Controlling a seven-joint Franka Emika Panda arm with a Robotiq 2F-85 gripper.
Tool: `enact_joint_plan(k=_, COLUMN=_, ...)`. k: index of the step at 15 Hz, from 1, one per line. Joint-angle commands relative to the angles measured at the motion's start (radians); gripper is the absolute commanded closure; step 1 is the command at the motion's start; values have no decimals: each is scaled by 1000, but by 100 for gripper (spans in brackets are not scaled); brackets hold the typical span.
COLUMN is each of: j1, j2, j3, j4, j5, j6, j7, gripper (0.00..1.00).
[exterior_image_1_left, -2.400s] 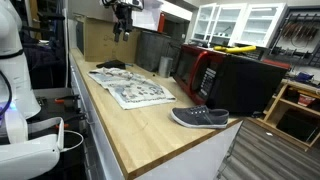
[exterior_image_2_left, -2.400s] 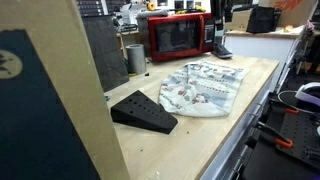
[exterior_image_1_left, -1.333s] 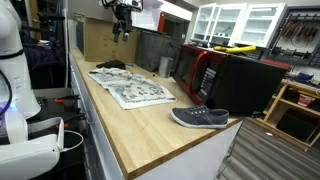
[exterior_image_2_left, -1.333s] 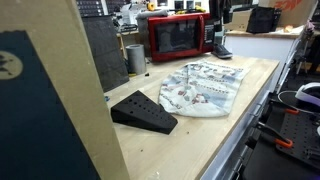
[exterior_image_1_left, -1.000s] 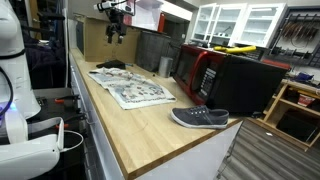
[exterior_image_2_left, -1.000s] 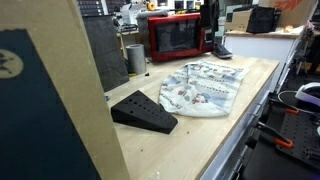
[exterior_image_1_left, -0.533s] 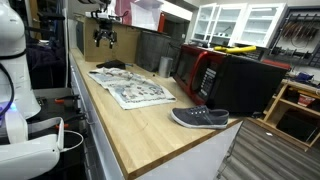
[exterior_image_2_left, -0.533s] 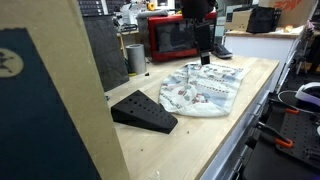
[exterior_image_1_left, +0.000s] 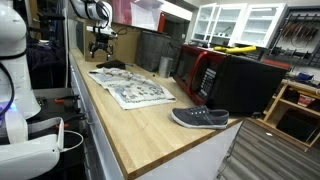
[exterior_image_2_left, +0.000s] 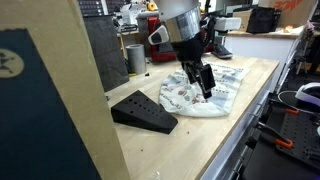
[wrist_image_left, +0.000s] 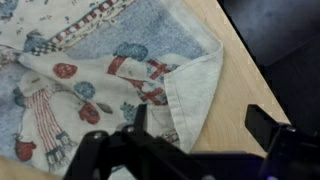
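Cloth (exterior_image_2_left: 180, 98), printed and rumpled, was spread on the wooden counter (exterior_image_2_left: 150, 150) near its edge, and the gripper (exterior_image_2_left: 205, 88) was poised just above it, jaws wide apart and empty, so its folded corner (wrist_image_left: 185, 75) would best be approached squarely.

Rounded white shells with dark joints make up the Franka arm (exterior_image_2_left: 178, 18), which ends in a black Robotiq gripper (exterior_image_2_left: 205, 88). Just above the gripper sits a dark wrist block. Its two fingers (wrist_image_left: 285, 145) are blocky and black.
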Motion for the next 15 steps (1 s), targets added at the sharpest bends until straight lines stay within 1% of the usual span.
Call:
enact_joint_plan(k=1, j1=17, j2=84, j3=14, j4=40, j5=-70, j6=17, j7=-24, gripper=0)
enact_joint_plan(k=6, j1=38, j2=179, j3=24, j4=112, j5=-133, j6=2, j7=-20, gripper=0)
enact_joint_plan(k=11, j1=55, j2=259, j3=27, j4=162, j5=-139, j6=-7, j7=-12, gripper=0)
enact_joint_plan(k=12, j1=58, j2=269, j3=26, j4=168, j5=-144, j6=-8, j7=-12, gripper=10)
enact_joint_plan(k=13, j1=61, j2=278, j3=24, j4=172, j5=-150, j6=-7, j7=-12, gripper=26)
enact_joint_plan(k=14, j1=63, j2=284, j3=22, j4=177, j5=-159, j6=-10, j7=-11, gripper=32)
enact_joint_plan(k=15, j1=63, j2=290, j3=20, j4=182, j5=-166, j6=-12, j7=-11, gripper=42)
